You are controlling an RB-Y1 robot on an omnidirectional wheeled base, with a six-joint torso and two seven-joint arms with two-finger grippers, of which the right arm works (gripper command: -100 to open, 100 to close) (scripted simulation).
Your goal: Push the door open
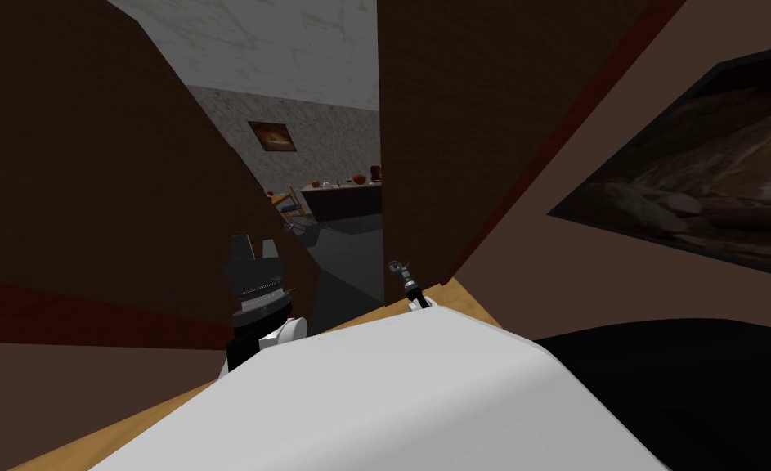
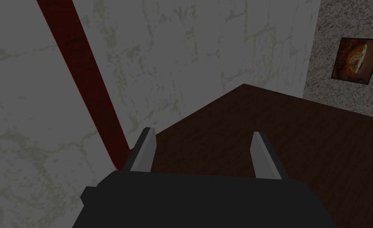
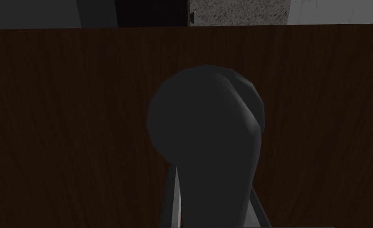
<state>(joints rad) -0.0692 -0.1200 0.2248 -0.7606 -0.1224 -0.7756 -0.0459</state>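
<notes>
The dark brown door (image 1: 449, 139) stands ajar in the head view, its free edge beside a narrow opening. Its dark grey lever handle (image 3: 213, 130) juts from the door face (image 3: 63, 118). My right gripper (image 3: 215, 194) is shut on that handle, one finger pressing each side. The same gripper (image 1: 400, 270) shows small at the door's edge. My left gripper (image 1: 254, 249) is raised by a second dark brown panel (image 1: 89, 163) left of the opening. Its fingers (image 2: 142, 152) stand open and empty, the gripper (image 2: 205, 142) pointing along that panel (image 2: 280, 134).
Through the opening a table (image 1: 342, 196) with several small items, a chair (image 1: 292, 204) and a wall picture (image 1: 273, 136) show. A dark red frame strip (image 2: 82, 79) runs beside the left panel. A large picture (image 1: 702, 172) hangs on the right wall.
</notes>
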